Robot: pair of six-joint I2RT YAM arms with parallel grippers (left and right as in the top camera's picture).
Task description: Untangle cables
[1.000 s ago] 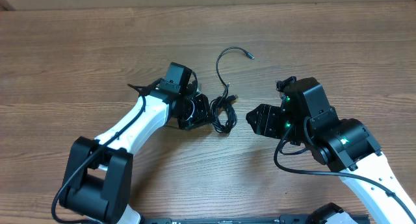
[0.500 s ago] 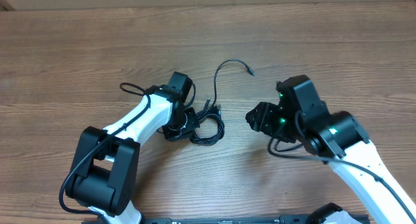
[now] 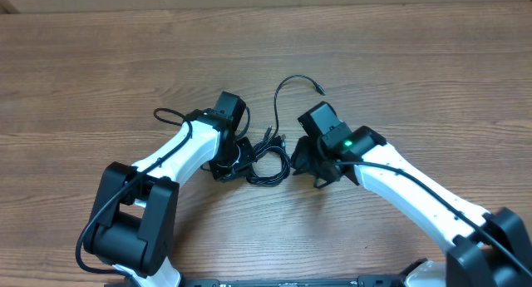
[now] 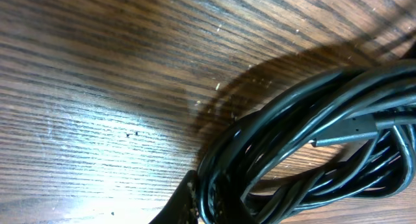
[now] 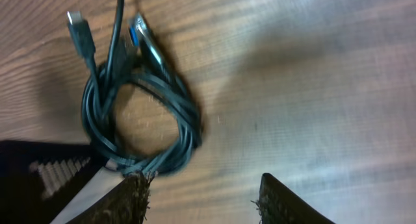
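The cables (image 3: 268,180) are thin black cords coiled into one small bundle at the middle of the wooden table. One loose end arcs up to a plug (image 3: 320,91). My left gripper (image 3: 237,164) is at the bundle's left side and shut on the cables. In the left wrist view the coils (image 4: 305,120) press against my two visible fingertips (image 4: 185,201). My right gripper (image 3: 301,162) is open just right of the bundle. In the right wrist view the cable ring (image 5: 190,123) lies ahead and left of my open fingers (image 5: 205,201), with two plug ends (image 5: 78,26) at the top left.
The wooden table (image 3: 416,71) extends on all sides. The left arm's own thicker wire (image 3: 166,114) loops out at its wrist. The right arm's white link (image 3: 407,187) runs to the lower right.
My left gripper dragged the bundle a little left and down, then held still. My right arm swung left and its gripper now sits beside the bundle's right edge.
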